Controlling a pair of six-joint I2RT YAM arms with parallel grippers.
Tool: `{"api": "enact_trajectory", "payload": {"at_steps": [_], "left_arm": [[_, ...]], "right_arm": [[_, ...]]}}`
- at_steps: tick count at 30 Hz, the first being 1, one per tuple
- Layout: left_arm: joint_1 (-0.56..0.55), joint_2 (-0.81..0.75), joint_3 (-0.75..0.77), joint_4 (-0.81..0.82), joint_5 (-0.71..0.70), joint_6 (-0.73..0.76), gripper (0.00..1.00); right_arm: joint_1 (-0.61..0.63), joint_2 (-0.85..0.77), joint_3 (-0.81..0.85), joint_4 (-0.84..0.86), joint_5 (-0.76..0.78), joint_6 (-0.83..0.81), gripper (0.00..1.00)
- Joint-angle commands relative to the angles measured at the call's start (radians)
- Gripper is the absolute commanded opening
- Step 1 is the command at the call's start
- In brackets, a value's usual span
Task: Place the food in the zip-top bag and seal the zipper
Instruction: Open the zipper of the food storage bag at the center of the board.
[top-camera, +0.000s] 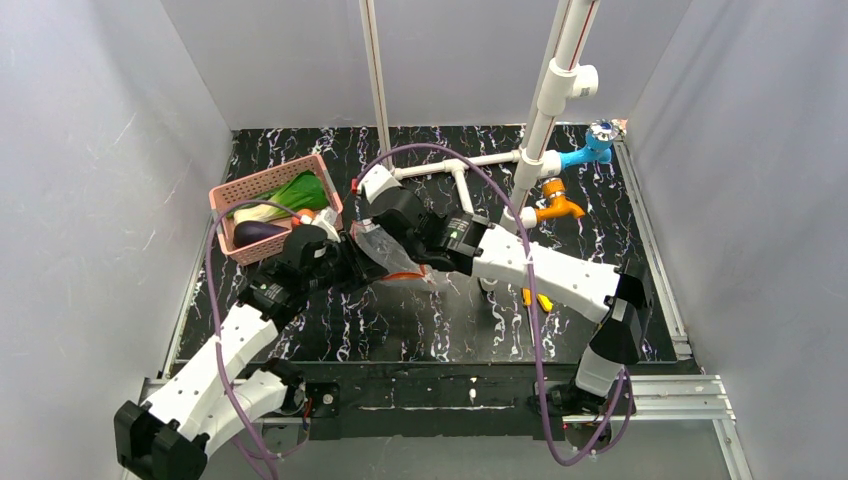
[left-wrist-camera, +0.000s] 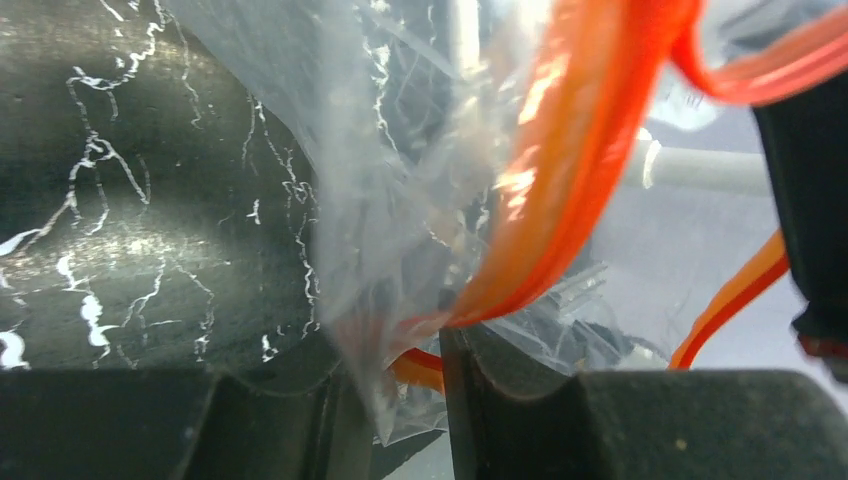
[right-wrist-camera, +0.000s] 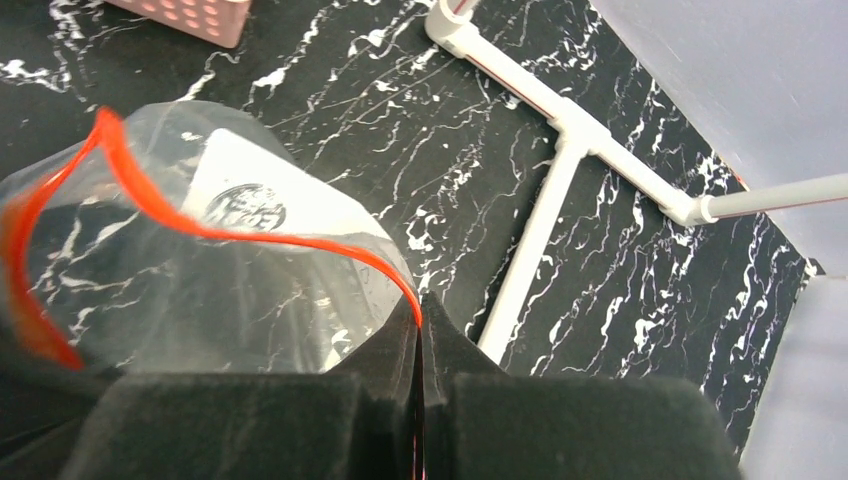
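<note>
Midway across the tabletop (top-camera: 420, 320), right of the pink basket (top-camera: 262, 183) holding the bok choy (top-camera: 290, 197) and eggplant (top-camera: 258, 233), the zip-top bag (top-camera: 385, 255) hangs between both arms: the right tool (right-wrist-camera: 420, 330) is clamped on its rim, while the left tool (left-wrist-camera: 390, 400) shows a narrow gap with film and zipper (left-wrist-camera: 550, 180) in it, grip impossible to tell. Best to secure that left hold just below the strip, then spread the mouth taut. Its round label (right-wrist-camera: 245, 207) print is too blurred to read.

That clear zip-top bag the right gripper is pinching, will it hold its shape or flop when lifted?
Probably floppy: the zip-top bag is thin, crinkled film, its zipper bowing. Likely very light: it looks empty. Pinched at one edge by the right gripper, its mouth may collapse.
</note>
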Motion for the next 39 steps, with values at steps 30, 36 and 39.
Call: {"api": "enact_trajectory", "payload": {"at_steps": [30,36,39], "left_arm": [[0.004,0.035,0.038,0.021,-0.034,-0.011,0.43],[0.004,0.021,0.053,0.033,-0.011,0.001,0.53],[0.005,-0.027,0.052,0.043,0.0,0.015,0.6]], "right_arm": [[-0.059,-0.111,-0.106,0.041,-0.031,0.013,0.01],[-0.058,-0.107,-0.105,0.045,-0.043,0.015,0.01],[-0.058,-0.09,-0.086,0.036,-0.046,0.014,0.01]]}}
